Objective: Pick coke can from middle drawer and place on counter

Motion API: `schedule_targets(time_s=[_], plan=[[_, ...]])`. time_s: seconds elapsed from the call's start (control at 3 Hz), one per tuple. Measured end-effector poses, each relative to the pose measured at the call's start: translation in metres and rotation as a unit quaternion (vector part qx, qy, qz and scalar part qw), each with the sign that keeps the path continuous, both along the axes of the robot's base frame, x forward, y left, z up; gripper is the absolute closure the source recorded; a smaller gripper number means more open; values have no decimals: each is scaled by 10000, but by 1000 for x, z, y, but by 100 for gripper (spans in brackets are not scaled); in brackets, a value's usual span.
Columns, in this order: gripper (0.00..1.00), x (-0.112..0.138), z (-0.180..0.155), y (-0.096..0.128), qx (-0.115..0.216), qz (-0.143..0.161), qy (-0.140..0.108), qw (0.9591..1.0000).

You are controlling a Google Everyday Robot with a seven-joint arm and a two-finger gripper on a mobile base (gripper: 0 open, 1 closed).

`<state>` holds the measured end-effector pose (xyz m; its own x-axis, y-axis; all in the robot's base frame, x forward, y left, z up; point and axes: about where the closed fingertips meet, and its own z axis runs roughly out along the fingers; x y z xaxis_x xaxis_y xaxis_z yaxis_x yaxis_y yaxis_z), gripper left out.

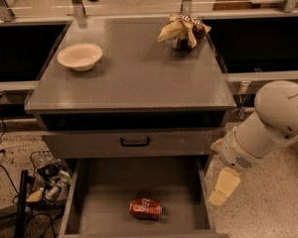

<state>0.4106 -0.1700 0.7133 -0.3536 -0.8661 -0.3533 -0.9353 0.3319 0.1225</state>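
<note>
Coke can (145,208) lies on its side on the floor of the middle drawer (104,192), slightly right of centre and toward the front edge, apart from both side walls. Its red body shows white lettering, and nothing touches it. The drawer is pulled out and holds only the can.

In the single camera view, a closed grey drawer front (89,144) with a black handle (135,142) sits directly above the pulled-out drawer. Above that is a dark gap and then the counter (134,78), a broad grey top. A white bowl (80,56) stands near the counter's left edge. A crumpled tan and brown snack bag (183,31) rests near the back right corner, well apart from the bowl.

The gripper (223,187) hangs at the right of the cabinet, outside the drawer and just beside its right wall, over the speckled floor (273,212). It points downward from the thick white arm (268,128), which enters from the right edge. It is level with the drawer's interior but well apart from the can and touches nothing. From this angle only a pale cream piece shows beneath the wrist, so whether the gripper is spread or closed up cannot be told. It carries nothing.

A tangle of cables and a wire basket (47,175) sits on the floor left of the drawer.
</note>
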Motion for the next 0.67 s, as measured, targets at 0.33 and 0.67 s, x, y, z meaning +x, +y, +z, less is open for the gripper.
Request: schedule_targets(time_s=[0.33, 0.67], plan=[[0, 0, 0, 0, 0, 0, 0, 10000], [0, 3, -14, 2, 151, -115, 85, 9998]])
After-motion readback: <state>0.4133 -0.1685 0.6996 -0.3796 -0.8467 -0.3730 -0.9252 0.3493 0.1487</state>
